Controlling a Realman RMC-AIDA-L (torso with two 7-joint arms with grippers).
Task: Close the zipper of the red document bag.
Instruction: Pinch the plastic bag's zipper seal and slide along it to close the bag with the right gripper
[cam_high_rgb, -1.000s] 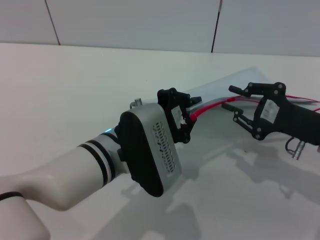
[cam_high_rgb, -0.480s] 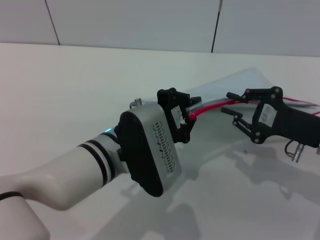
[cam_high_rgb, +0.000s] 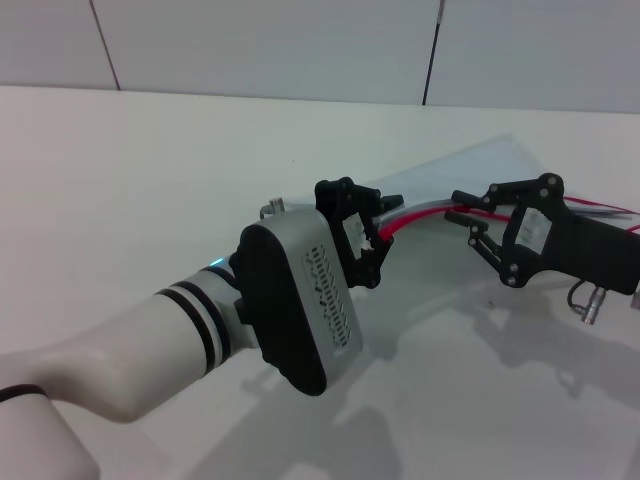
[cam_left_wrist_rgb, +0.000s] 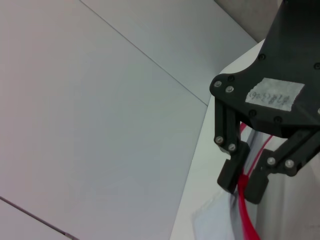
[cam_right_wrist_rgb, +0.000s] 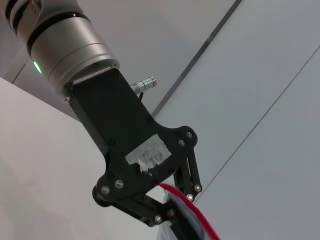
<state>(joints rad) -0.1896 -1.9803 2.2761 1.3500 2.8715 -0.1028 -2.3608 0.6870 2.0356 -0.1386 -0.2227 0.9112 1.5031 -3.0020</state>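
Observation:
The red document bag is held up over the white table at the middle right, pale and translucent. Its zipper runs along the near long edge as a thin red strip. My left gripper is shut on the zipper's near end; the right wrist view shows that gripper with the red strip coming out of it. My right gripper is farther along the edge. In the left wrist view its fingers are closing on the zipper from both sides. The slider is not visible.
The white table stretches wide to the left and front. A grey panelled wall stands behind it. My left forearm's large grey housing covers the table's middle foreground.
My right gripper moved slightly left along the zipper and its fingers narrowed a little on the red strip. The left gripper has not moved.

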